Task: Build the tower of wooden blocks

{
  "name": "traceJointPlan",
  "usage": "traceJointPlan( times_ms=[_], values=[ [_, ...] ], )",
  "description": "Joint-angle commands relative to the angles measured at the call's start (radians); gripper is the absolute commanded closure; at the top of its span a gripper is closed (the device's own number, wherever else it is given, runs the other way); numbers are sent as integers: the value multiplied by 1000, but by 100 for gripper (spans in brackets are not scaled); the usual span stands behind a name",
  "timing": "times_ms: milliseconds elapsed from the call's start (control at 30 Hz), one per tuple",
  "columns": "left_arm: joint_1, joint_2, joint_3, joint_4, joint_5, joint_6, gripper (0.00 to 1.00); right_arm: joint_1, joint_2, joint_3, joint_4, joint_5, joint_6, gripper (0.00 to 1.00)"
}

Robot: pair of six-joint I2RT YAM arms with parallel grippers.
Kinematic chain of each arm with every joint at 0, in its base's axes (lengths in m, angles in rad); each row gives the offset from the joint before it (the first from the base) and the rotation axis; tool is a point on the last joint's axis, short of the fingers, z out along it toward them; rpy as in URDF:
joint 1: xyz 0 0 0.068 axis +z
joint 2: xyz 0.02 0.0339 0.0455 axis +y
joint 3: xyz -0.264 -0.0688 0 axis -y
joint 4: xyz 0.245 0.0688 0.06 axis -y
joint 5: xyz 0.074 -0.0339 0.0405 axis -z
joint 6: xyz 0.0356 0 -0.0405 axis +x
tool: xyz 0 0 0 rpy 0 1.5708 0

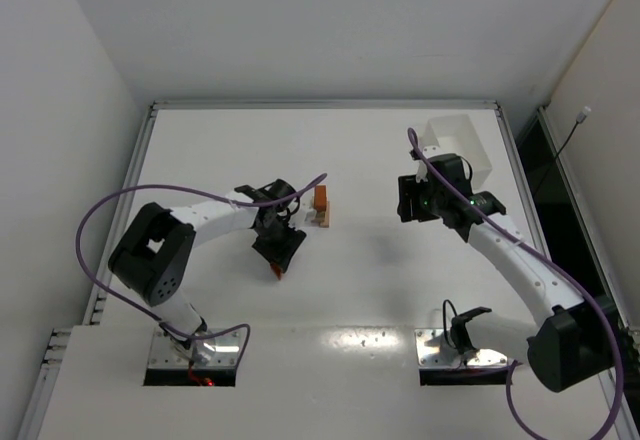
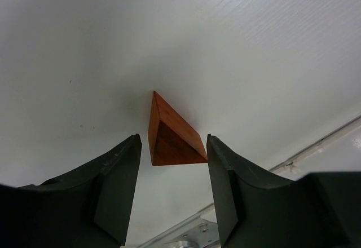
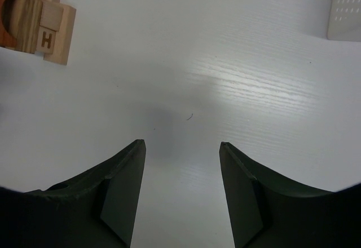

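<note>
Looking down from overhead, we find the left gripper (image 1: pixel 280 253) left of centre on the white worktop (image 1: pixel 200 150), tipped downward over a reddish-brown wedge (image 1: pixel 276 272) that lies on the surface. In the left wrist view that gripper (image 2: pixel 172 141) has its jaws spread, and the wedge (image 2: pixel 172 135) sits between the two dark fingers (image 2: pixel 121 169) with its sharp edge pointing toward the top of the frame; a gap shows on the left side, while on the right side we cannot tell whether the corner touches the finger. Just to the upper right of this gripper, near the middle of the overhead frame, stands the wood block tower (image 1: pixel 321 205), an orange-brown piece above a pale tan base. Farther right, well apart from the tower, the right gripper (image 1: pixel 404 200) hangs above bare worktop. Its wrist view shows this gripper (image 3: pixel 180 144) with jaws spread and holding nothing, the tower (image 3: pixel 39 25) in the upper left corner with an H-marked cube among pale blocks. A white bin (image 1: pixel 462 148) sits just behind the right gripper, toward the upper right.
</note>
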Motion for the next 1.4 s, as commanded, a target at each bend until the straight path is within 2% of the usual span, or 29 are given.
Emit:
traceJointPlan(
  times_ms=[0,233,333,367,433,467,733,933,1067,1200,1267,1367],
  values=[
    [-10,2,32,14,17,-9,55,-3,-1,-8,32,-8,-8,48],
    [-10,2,13,23,17,-9,63,-3,8,2,32,-8,-8,48],
    [-10,2,4,34,7,-18,74,-3,8,2,32,-8,-8,48],
    [-10,2,4,34,7,-18,82,-3,8,2,32,-8,-8,48],
    [-10,-24,4,34,-6,-18,91,-3,8,11,32,-8,-8,48],
    [-10,-33,4,34,-17,-18,100,-3,8,11,32,-8,-8,48],
    [-10,-162,-36,52,-86,-27,100,-3,8,11,42,-8,-8,48],
    [-10,-264,-36,61,-201,-36,100,-3,-1,11,42,-18,-8,48],
    [-10,-312,-14,61,-307,-36,100,-3,-1,11,42,-77,-19,46],
    [-43,-391,0,102,-416,-18,100,-3,-1,11,52,-249,-17,43],
    [-73,-430,12,115,-427,-7,100,-3,-1,20,75,-397,-17,41],
    [-117,-513,12,139,-446,2,100,-3,21,29,115,-510,-5,40]
  ],
)
